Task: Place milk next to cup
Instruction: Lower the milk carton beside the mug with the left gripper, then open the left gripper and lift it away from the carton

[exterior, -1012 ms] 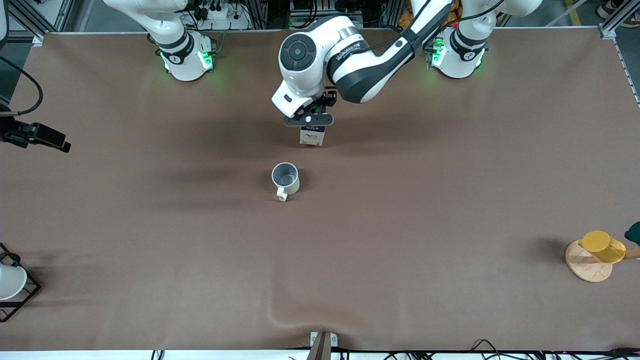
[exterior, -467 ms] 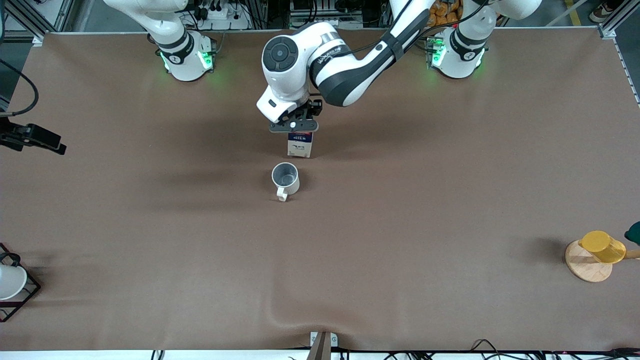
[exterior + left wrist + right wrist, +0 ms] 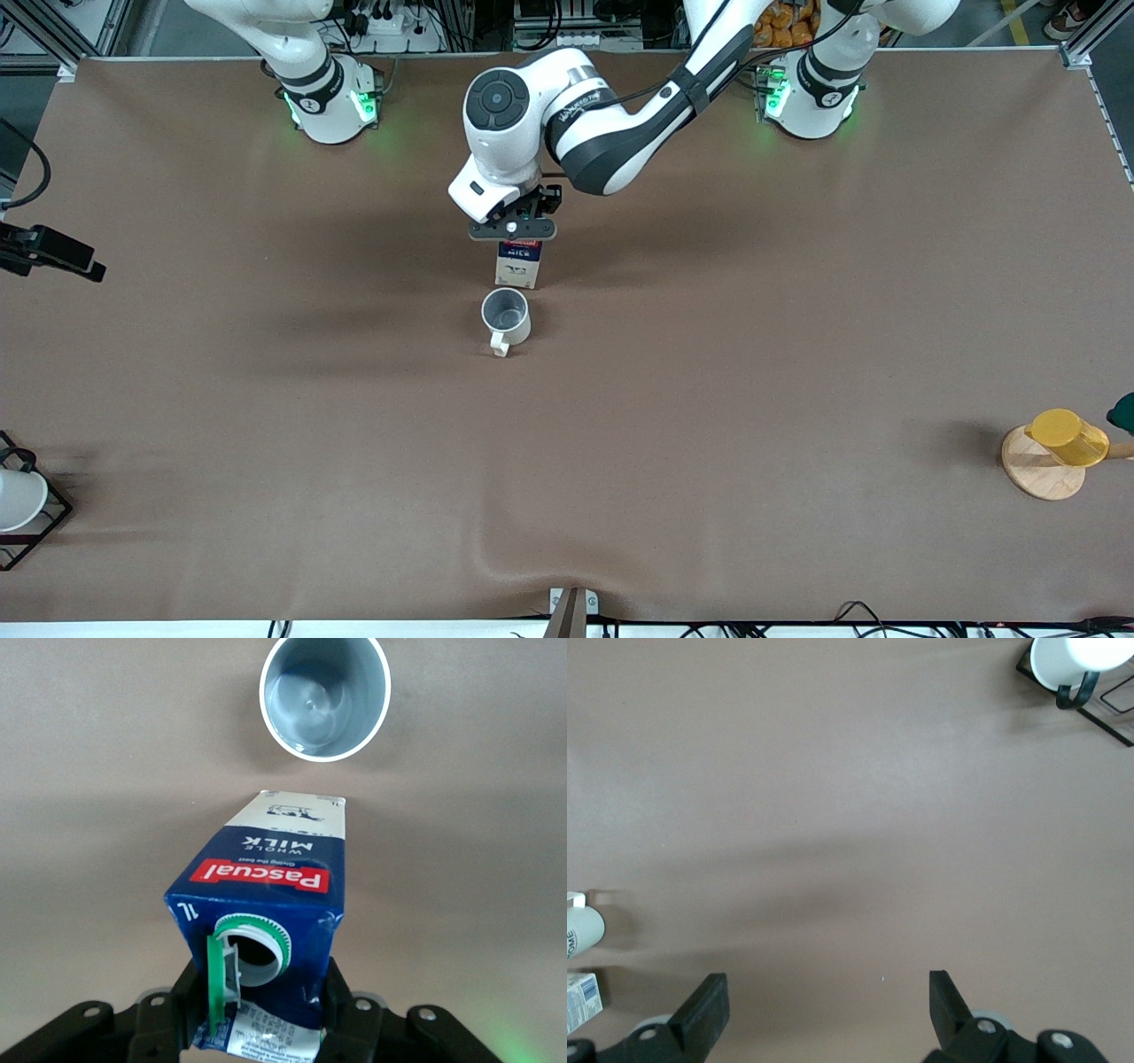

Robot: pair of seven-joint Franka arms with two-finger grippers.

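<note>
Since a second ago the left hand (image 3: 513,232) has carried the milk (image 3: 518,264) toward the cup (image 3: 506,316), from a little apart to just beside it. Cup stands mid-bench, upright, handle toward the front camera. Milk sits just farther from the camera than the cup, upright, green cap flipped open; whether it touches the bench (image 3: 797,354) cannot be told. Left hand clamped on its upper sides. Right hand (image 3: 824,1010) waits, fingers apart, over bare bench at the right arm's end.

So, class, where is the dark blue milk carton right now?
The dark blue milk carton is shut in the left claw, mid-table in the front view, beside the cream-white mug and farther from that camera.
</note>
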